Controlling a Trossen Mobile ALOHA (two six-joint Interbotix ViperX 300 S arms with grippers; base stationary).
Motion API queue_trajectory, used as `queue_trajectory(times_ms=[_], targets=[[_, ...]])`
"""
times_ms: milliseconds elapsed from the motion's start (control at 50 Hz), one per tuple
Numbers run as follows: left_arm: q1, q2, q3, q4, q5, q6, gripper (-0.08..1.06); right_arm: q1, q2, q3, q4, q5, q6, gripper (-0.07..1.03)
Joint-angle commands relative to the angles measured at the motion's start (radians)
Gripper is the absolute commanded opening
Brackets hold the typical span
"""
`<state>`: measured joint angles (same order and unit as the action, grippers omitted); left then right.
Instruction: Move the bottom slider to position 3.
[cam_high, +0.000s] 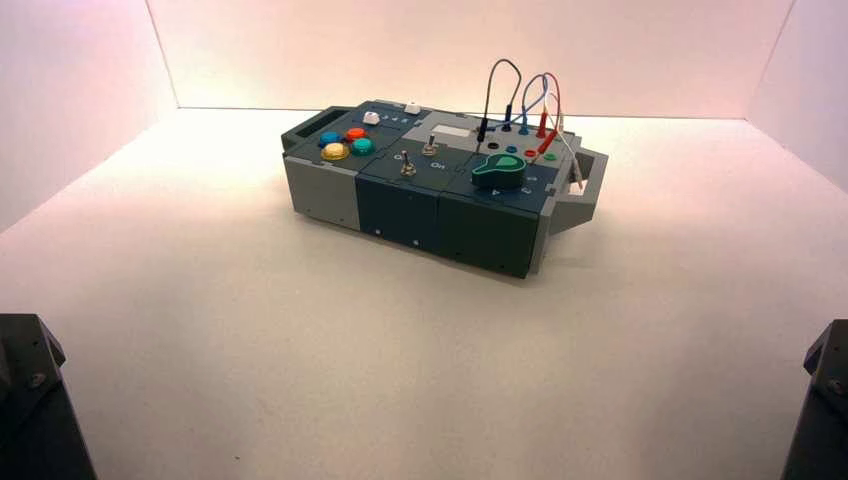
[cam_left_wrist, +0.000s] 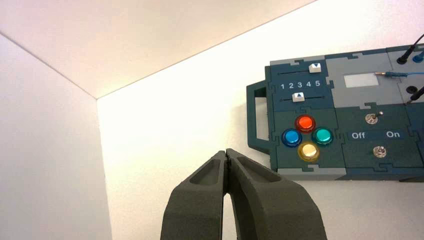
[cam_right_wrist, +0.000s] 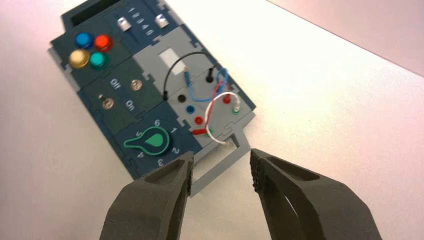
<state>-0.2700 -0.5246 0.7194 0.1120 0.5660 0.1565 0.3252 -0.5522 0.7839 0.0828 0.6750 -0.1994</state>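
- Left claw (cam_left_wrist: 226, 151): narrow, fingertips together, nothing held; over the bench (cam_high: 340, 350) at the robot's left, well apart from the box (cam_high: 440, 215).
- Bottom slider (cam_left_wrist: 298, 97): beyond the left claw's tips and off to one side, not touched. It sits on the box's dark teal left-end panel, between the numeral row and the four coloured buttons (cam_left_wrist: 309, 151).
- Slider reading: at position 3 (cam_left_wrist: 300, 85), knob directly beside that numeral.
- Direction: blue triangle on the white knob points at the numerals, away from the buttons. The track, its long axis, runs parallel to the numeral row and along the box's length.
- Top slider (cam_left_wrist: 315, 68): white knob across the numerals, near 5, its triangle facing back towards them.
- Right claw (cam_right_wrist: 221, 172): wide, fingers well parted, nothing between the tips; at the robot's right, clear of the bottom slider, which lies towards the box's far end from it.
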Motion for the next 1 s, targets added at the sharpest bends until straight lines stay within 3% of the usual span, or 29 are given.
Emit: queue_trajectory(times_ms=[20, 60, 120, 140, 180, 260, 320, 720, 900, 1000], targets=[[-0.003, 0.058, -0.071, -0.081, 0.009, 0.048, -0.03, 0.012, -0.017, -0.017, 0.005, -0.002, -0.014, 0.59], [-0.003, 0.084, -0.083, -0.11, 0.012, 0.077, -0.03, 0.023, -0.021, -0.012, 0.005, -0.003, -0.015, 0.59], [-0.003, 0.135, -0.106, -0.179, 0.025, 0.143, -0.03, 0.032, -0.025, -0.008, 0.005, -0.003, -0.014, 0.59], [-0.003, 0.144, -0.11, -0.19, 0.026, 0.153, -0.03, 0.034, -0.026, -0.006, 0.005, -0.005, -0.015, 0.59], [-0.003, 0.178, -0.124, -0.239, 0.029, 0.19, -0.03, 0.035, -0.028, -0.003, 0.005, -0.008, -0.015, 0.58], [-0.003, 0.23, -0.147, -0.311, 0.029, 0.242, -0.03, 0.037, -0.028, 0.008, 0.005, -0.014, -0.017, 0.58], [-0.003, 0.267, -0.166, -0.342, 0.029, 0.265, -0.03, 0.038, -0.028, 0.011, 0.005, -0.015, -0.018, 0.58], [0.0, 0.529, -0.311, -0.348, 0.101, 0.311, -0.03, 0.095, 0.006, 0.032, 0.005, -0.017, -0.021, 0.58], [0.0, 0.6, -0.357, -0.35, 0.1, 0.307, -0.03, 0.097, 0.026, 0.034, 0.005, -0.025, -0.021, 0.58], [0.0, 0.644, -0.385, -0.37, 0.098, 0.285, -0.03, 0.097, 0.037, 0.038, 0.005, -0.035, -0.021, 0.58]])
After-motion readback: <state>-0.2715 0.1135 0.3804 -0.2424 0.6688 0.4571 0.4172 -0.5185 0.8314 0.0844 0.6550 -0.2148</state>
